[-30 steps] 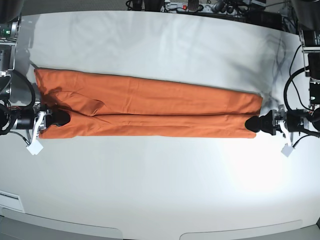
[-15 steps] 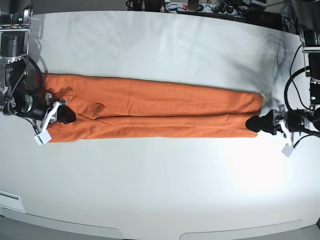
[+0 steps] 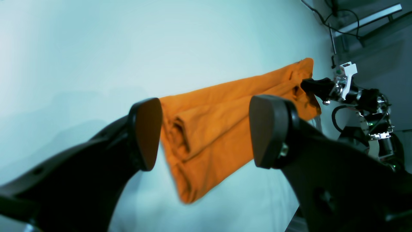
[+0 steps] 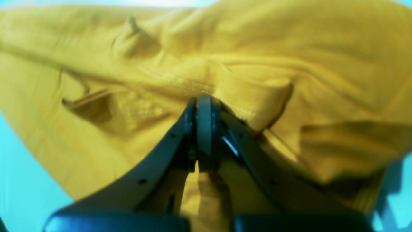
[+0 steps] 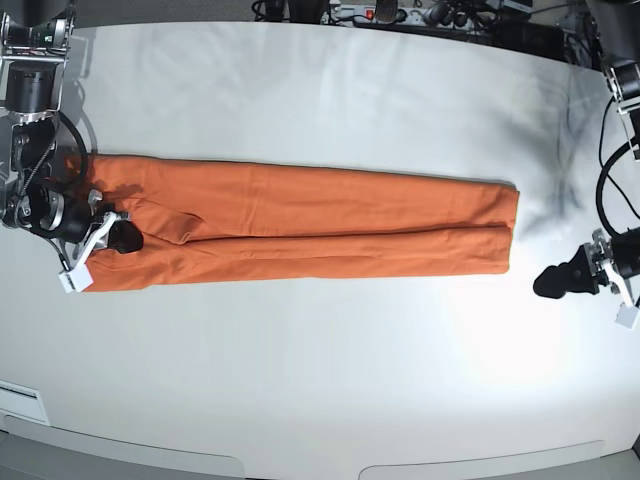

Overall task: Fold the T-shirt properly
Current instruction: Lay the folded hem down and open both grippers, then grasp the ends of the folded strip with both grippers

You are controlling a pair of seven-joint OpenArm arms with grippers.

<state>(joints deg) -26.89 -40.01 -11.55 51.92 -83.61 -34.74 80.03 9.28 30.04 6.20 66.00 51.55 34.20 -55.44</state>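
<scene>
The orange T-shirt (image 5: 320, 225) lies folded into a long narrow strip across the white table (image 5: 320, 380). My right gripper (image 5: 127, 238) is shut on the fabric at the strip's left end. In the right wrist view its closed fingertips (image 4: 204, 125) pinch a seamed fold of the T-shirt (image 4: 289, 48). My left gripper (image 5: 545, 283) hovers off the strip's right end, apart from the cloth. In the left wrist view it (image 3: 206, 130) stands wide open with nothing in it, and the T-shirt (image 3: 225, 109) stretches away toward the right gripper (image 3: 310, 85).
A power strip and cables (image 5: 400, 14) run along the table's far edge. Arm bases and wiring stand at the left side (image 5: 25, 90) and the right side (image 5: 620, 120). A bright glare patch (image 5: 500, 340) lies on the table's front right.
My left gripper has backed off the shirt's right end, moving right and toward the front. The right gripper, still shut on the left end, drew the strip slightly left.
</scene>
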